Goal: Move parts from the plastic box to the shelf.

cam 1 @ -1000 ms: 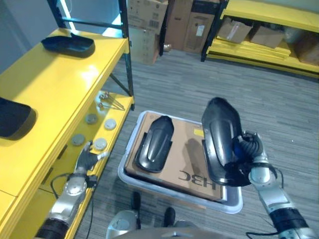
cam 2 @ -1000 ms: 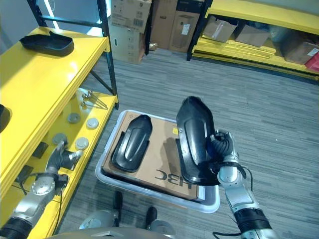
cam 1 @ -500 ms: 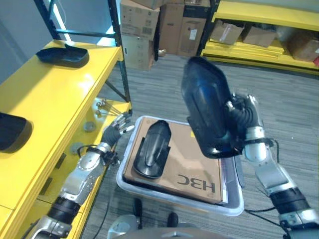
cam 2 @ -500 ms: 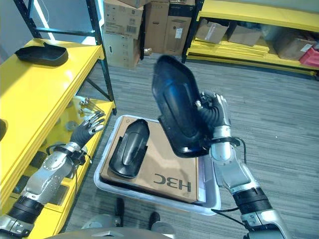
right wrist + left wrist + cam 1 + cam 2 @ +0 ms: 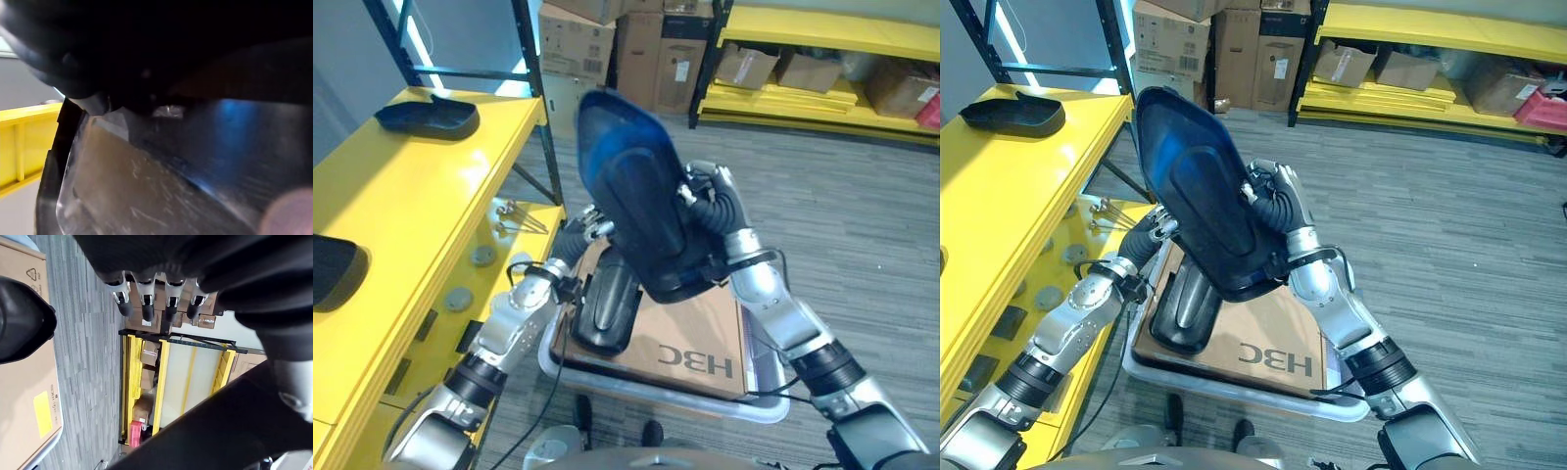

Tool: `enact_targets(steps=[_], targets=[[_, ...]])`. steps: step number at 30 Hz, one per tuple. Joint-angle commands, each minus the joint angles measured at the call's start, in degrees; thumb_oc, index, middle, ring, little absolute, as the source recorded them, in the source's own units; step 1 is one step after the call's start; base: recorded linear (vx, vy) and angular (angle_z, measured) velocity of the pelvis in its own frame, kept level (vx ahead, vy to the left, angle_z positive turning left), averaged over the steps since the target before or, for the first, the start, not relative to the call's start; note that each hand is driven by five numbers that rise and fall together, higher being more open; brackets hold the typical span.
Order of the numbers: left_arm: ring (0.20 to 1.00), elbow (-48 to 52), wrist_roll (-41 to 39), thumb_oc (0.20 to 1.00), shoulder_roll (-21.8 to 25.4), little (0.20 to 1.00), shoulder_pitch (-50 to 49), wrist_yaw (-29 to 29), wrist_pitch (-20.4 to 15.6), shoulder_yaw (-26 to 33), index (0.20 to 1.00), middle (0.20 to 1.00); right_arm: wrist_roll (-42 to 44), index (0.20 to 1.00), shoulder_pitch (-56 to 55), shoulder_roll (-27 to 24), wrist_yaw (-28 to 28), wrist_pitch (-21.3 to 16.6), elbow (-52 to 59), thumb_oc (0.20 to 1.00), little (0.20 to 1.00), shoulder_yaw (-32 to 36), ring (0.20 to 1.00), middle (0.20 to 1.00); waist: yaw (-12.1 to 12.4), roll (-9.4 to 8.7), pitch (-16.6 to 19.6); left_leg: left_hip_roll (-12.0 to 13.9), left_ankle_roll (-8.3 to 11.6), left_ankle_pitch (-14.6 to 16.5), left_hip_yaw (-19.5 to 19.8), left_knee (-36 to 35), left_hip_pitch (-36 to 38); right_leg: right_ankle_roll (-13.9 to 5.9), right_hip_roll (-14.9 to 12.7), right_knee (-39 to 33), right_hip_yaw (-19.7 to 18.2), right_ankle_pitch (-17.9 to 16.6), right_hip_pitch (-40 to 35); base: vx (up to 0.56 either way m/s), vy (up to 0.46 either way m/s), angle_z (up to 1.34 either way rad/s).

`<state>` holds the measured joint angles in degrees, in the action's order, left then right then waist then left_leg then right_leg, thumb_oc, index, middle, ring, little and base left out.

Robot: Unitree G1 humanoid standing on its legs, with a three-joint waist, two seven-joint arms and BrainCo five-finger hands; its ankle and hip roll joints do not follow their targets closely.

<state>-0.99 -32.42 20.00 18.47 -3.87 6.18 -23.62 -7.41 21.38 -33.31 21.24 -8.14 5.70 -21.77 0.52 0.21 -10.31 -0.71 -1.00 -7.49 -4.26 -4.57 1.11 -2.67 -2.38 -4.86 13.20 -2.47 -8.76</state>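
Observation:
A large glossy black part (image 5: 631, 201) hangs tilted in the air over the left end of the clear plastic box (image 5: 766, 403), with my right hand (image 5: 713, 213) shut on its right edge; it shows close up as the black part (image 5: 195, 161). My left hand (image 5: 583, 229) reaches up beside the part's lower left, its fingers (image 5: 145, 303) straight and holding nothing. A second black part (image 5: 607, 311) lies on the cardboard sheet (image 5: 700, 343) inside the box. The yellow shelf (image 5: 431, 206) stands to the left.
Two black parts (image 5: 427, 116) (image 5: 335, 270) rest on the shelf's top board. Its lower board carries round discs (image 5: 482, 257) and metal hooks (image 5: 514, 213). A dark upright post (image 5: 536, 108) marks the shelf's corner. Cardboard boxes (image 5: 607, 44) and a yellow rack (image 5: 822, 29) stand behind.
My right hand has lifted the black part up and to the left, off the box. My left hand has risen from the lower shelf board to the part's side. The camera has shifted.

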Motion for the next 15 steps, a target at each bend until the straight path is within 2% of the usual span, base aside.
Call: enact_targets(steps=[1,2,3,4,6,9,11,15], targets=[[1.0,-4.4,-1.0,1.0,-2.7,1.0,5.7,-1.8,-4.7,-2.9,1.0,1.0,3.7,0.2,5.9,3.5,-2.5,-3.5,2.6,0.2,0.2,-4.0,0.2,0.2,1.1,-1.93,3.3,3.8,3.34,7.3,0.2,-0.4,4.0,-2.44,-2.6,0.5,0.4,3.1,-0.6,0.0,0.0,0.0],[1.0,-4.6,-2.0,1.0,-3.4,1.0,6.1,-2.0,-6.1,-3.1,1.0,1.0,3.8,0.2,6.0,4.7,-2.6,-3.2,2.3,0.2,0.2,-5.0,0.2,0.2,1.1,-1.93,3.4,3.7,3.32,7.3,0.2,-0.4,3.9,-2.44,-2.6,0.4,0.4,3.1,-0.6,0.0,0.0,0.0],[0.878,-4.6,-3.1,0.878,-4.1,0.878,6.5,-2.5,-8.7,-3.3,0.878,0.878,4.1,0.2,5.9,5.9,-2.8,-2.8,2.0,0.2,0.2,-5.9,0.2,0.2,1.1,-1.95,3.4,3.7,3.29,7.3,0.3,-0.4,3.9,-2.42,-2.7,0.4,0.5,3.1,-0.5,-0.03,-0.004,0.0],[0.2,-3.9,-4.6,0.2,-4.9,0.2,7.1,-2.5,-12.4,-3.5,0.2,0.2,4.9,0.2,5.7,8.1,-2.8,-2.3,1.2,0.2,0.2,-7.8,0.2,0.2,1.3,-2.06,3.4,3.6,3.18,7.3,0.5,-0.4,3.8,-2.33,-2.7,0.5,0.6,3.0,-0.5,-0.03,-0.013,0.0],[0.2,-2.7,-4.4,0.2,-5.2,0.2,7.3,-1.7,-14.1,-3.4,0.2,0.2,5.7,0.2,5.2,9.3,-3.1,-2.3,0.9,0.2,0.2,-8.9,0.2,0.2,1.4,-2.15,3.3,3.5,3.16,7.3,0.6,-0.4,3.7,-2.26,-2.7,0.5,0.6,3.0,-0.4,-0.03,-0.017,0.0],[0.2,-1.4,-4.8,0.2,-5.2,0.2,7.8,1.6,-14.3,-4.2,0.2,0.2,6.8,0.2,4.3,10.6,-3.7,-2.9,0.6,0.2,0.2,-9.9,0.2,0.2,1.4,-2.18,3.2,3.4,3.16,7.3,0.7,-0.4,3.7,-2.19,-2.7,0.5,0.6,2.9,-0.3,-0.01,-0.004,0.0],[0.2,-0.6,-3.3,0.2,-5.1,0.2,8.2,4.0,-13.5,-5.2,0.2,0.2,7.0,0.2,4.3,11.4,-3.7,-3.5,0.3,0.2,0.2,-10.6,0.2,0.2,1.3,-2.11,3.2,3.4,3.09,7.3,0.7,-0.4,3.7,-2.19,-2.7,0.5,0.4,2.9,-0.3,0.0,0.0,0.0],[0.2,-0.8,-0.6,0.2,-4.2,0.2,9.0,5.0,-12.7,-7.0,0.2,0.2,7.2,0.2,4.6,11.7,-3.8,-4.4,0.5,0.2,0.2,-11.5,0.2,0.2,1.0,-1.95,3.3,3.4,3.01,7.4,0.4,-0.4,3.8,-2.17,-2.7,0.4,0.0,2.9,-0.3,0.0,0.0,0.0]])
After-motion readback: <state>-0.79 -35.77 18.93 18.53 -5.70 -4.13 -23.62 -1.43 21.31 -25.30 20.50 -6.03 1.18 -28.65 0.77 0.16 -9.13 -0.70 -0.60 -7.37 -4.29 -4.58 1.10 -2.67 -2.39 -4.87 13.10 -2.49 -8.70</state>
